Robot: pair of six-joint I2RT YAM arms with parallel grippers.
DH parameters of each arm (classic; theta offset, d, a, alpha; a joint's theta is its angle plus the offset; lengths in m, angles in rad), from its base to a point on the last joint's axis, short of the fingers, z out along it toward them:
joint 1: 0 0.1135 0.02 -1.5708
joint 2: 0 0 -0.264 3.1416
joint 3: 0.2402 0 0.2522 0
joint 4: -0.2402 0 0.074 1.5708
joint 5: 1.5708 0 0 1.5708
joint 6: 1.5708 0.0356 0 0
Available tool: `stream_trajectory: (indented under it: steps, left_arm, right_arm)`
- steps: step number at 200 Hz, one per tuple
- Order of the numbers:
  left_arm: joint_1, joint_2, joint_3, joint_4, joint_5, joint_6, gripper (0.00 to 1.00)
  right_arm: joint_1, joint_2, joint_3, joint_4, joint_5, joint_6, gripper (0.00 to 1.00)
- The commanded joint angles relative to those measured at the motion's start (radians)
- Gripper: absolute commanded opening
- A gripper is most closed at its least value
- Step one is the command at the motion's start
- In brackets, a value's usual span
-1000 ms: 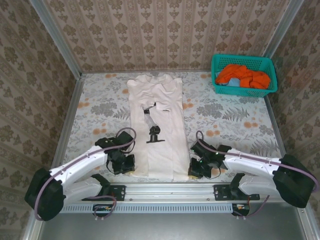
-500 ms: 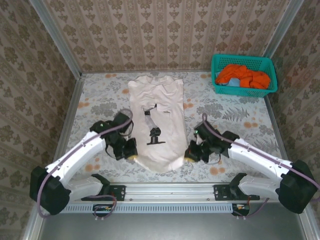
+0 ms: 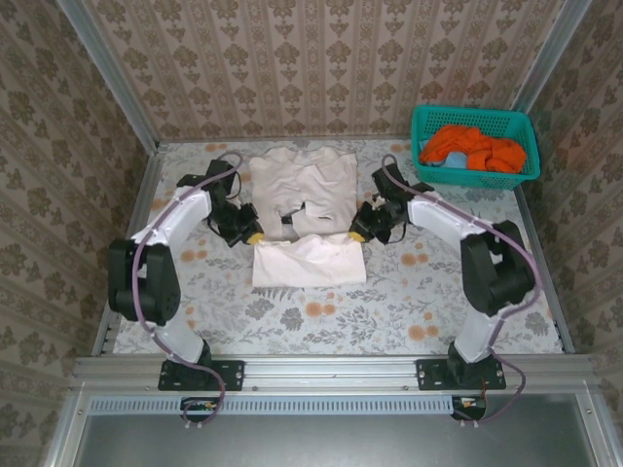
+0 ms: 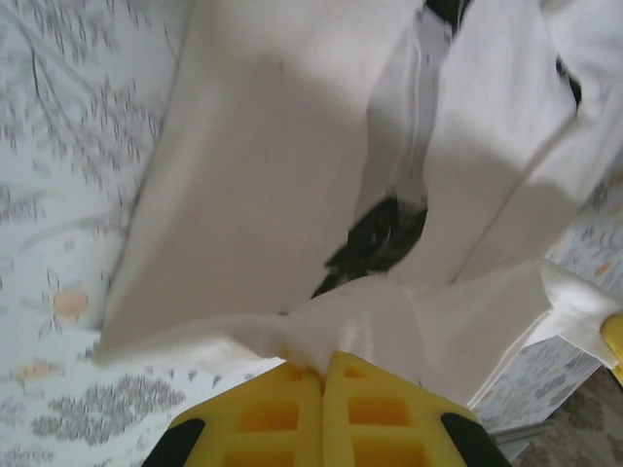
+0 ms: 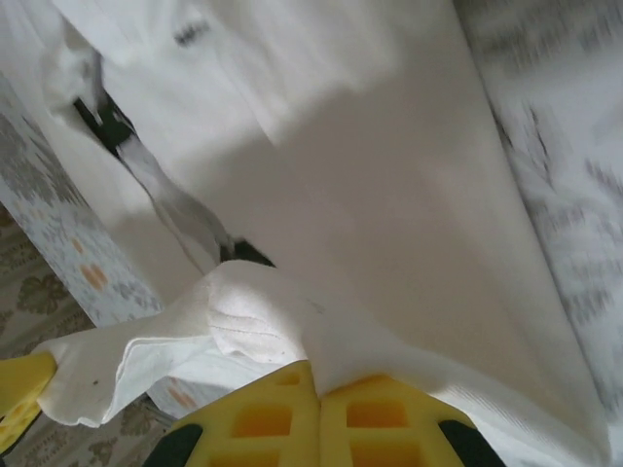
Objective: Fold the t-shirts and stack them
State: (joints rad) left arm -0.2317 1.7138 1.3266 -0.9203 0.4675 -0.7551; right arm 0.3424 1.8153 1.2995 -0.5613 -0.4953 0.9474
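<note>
At the middle of the desk [image 3: 438,292], the hem of the cream t-shirt [image 3: 302,180] is clamped in the left gripper [image 3: 252,236] and right gripper [image 3: 356,234], mid-fold; next it should be laid across the chest.

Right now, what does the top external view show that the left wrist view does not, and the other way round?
Top external: the teal basket holding orange shirts, and the whole cream t-shirt, held at opposite edges by the left gripper and the right gripper. Left wrist: up close, yellow pads shut on a pinched fold of cloth. Both: the t-shirt's black marks and the flowered table.
</note>
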Motion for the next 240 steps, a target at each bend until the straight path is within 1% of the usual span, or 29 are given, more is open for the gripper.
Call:
stream_trajectory:
  steps: [1, 25, 57, 92, 114, 145, 154, 163, 176, 186, 191, 197, 201, 214, 227, 240]
  left_arm:
    - [0.034, 0.084, 0.083, 0.04, 0.049, 0.045, 0.0]
    - [0.052, 0.188, 0.153, 0.04, 0.06, 0.054, 0.0]
    - [0.076, 0.272, 0.197, 0.061, 0.078, 0.054, 0.0]
    - [0.089, 0.339, 0.267, 0.047, 0.068, 0.054, 0.0]
    - [0.1, 0.38, 0.306, 0.046, 0.06, 0.042, 0.0]
    - [0.11, 0.44, 0.362, 0.05, 0.066, 0.027, 0.05]
    - [0.111, 0.452, 0.379, 0.043, 0.061, 0.022, 0.07]
    - [0.113, 0.458, 0.39, 0.046, 0.059, 0.015, 0.08]
    - [0.116, 0.458, 0.391, 0.051, 0.05, 0.007, 0.16]
    - [0.121, 0.453, 0.393, 0.052, 0.041, 0.001, 0.23]
    - [0.126, 0.449, 0.392, 0.053, 0.036, -0.001, 0.3]
    - [0.13, 0.439, 0.391, 0.046, 0.021, -0.004, 0.42]
    - [0.133, 0.426, 0.389, 0.045, 0.011, -0.005, 0.46]
    - [0.138, 0.365, 0.366, 0.059, -0.058, -0.002, 0.53]
    - [0.14, 0.295, 0.35, 0.045, -0.135, 0.003, 0.61]
    - [0.137, 0.228, 0.325, 0.036, -0.19, 0.015, 0.62]
  right_arm:
    - [-0.027, 0.093, 0.105, -0.068, -0.014, -0.041, 0.0]
    - [-0.044, 0.185, 0.206, -0.087, -0.026, -0.038, 0.0]
    - [-0.066, 0.282, 0.299, -0.103, -0.049, -0.017, 0.0]
    - [-0.082, 0.345, 0.377, -0.123, -0.063, -0.002, 0.0]
    - [-0.094, 0.375, 0.405, -0.122, -0.074, 0.014, 0.03]
    - [-0.11, 0.407, 0.425, -0.122, -0.081, 0.036, 0.04]
    - [-0.113, 0.409, 0.423, -0.101, -0.087, 0.054, 0.09]
    - [-0.12, 0.41, 0.425, -0.085, -0.095, 0.073, 0.2]
    - [-0.129, 0.412, 0.437, -0.063, -0.098, 0.089, 0.45]
    - [-0.135, 0.407, 0.457, -0.066, -0.086, 0.074, 0.54]
    - [-0.139, 0.405, 0.472, -0.079, -0.075, 0.061, 0.56]
    - [-0.145, 0.401, 0.488, -0.097, -0.065, 0.046, 0.59]
    - [-0.15, 0.397, 0.494, -0.105, -0.062, 0.04, 0.6]
    - [-0.164, 0.372, 0.486, -0.113, -0.064, 0.027, 0.62]
    - [-0.166, 0.315, 0.468, -0.142, -0.016, -0.028, 0.63]
    - [-0.157, 0.24, 0.399, -0.122, 0.009, -0.066, 0.63]
